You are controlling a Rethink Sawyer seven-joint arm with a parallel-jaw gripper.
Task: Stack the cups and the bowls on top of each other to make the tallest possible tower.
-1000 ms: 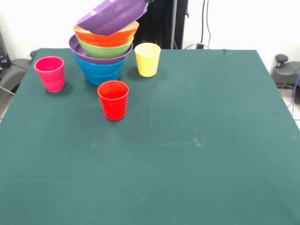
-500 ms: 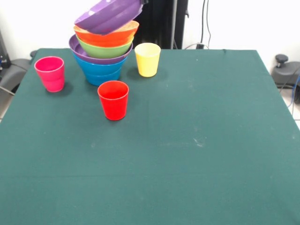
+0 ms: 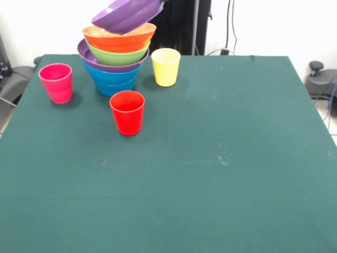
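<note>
A tilted purple bowl (image 3: 128,15) hangs over the tower (image 3: 114,58) at the counter's (image 3: 210,168) far left, its lower edge at the orange rim. The claw is closed on the tilted bowl.

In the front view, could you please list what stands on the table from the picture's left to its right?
Pink cup → the tower of nested bowls, with a tilted purple bowl above it → red cup, nearer the camera → yellow cup.
</note>
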